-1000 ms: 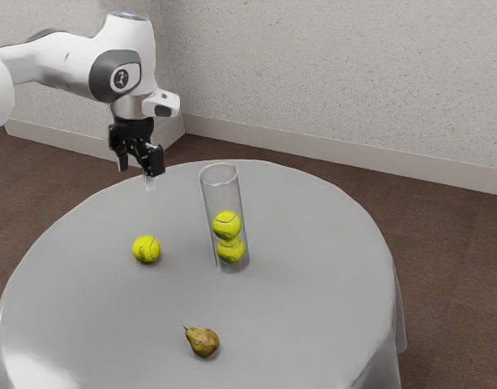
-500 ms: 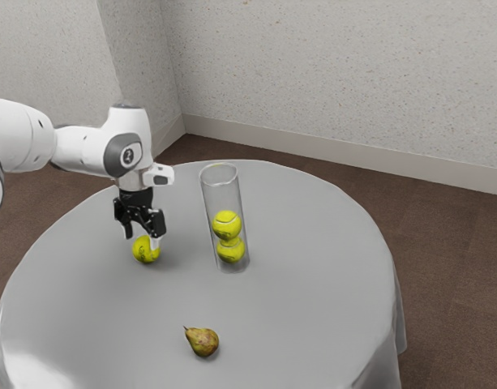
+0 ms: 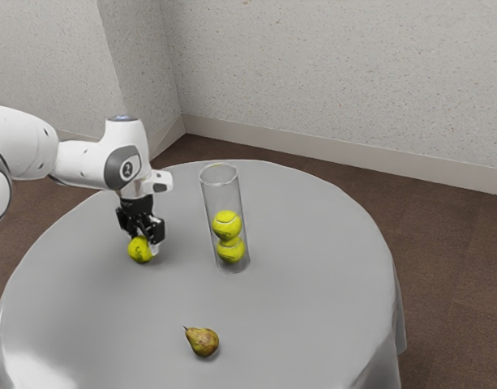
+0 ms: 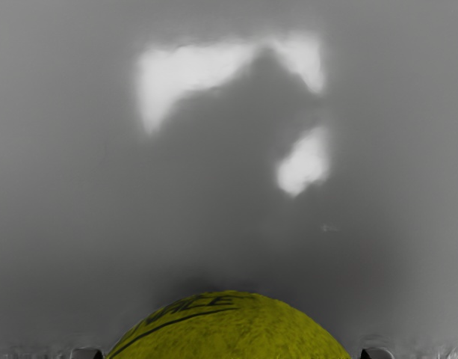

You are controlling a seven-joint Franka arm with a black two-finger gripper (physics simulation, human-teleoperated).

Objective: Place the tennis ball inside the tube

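The gripper was low over the table, closed around the loose tennis ball, with one finger on either side of it. In the wrist view the ball's yellow top, with dark lettering and a dark curved line, rose between the two fingertips. The ball was outside the tube, down at the tabletop; whether it touched the cloth under it could not be told. The clear tube stood upright on the table, on the exterior view's right of the gripper and a little apart from it, its round mouth open at the top. Inside were two more tennis balls, the upper ball resting on the lower ball, with room above them. A brownish-yellow pear lay on its side nearer the exterior camera, well apart from the gripper and the tube, its stem toward the exterior view's left. A smooth grey cloth covered the round table. Behind stood a pale speckled wall, with a light baseboard along the brown floor.
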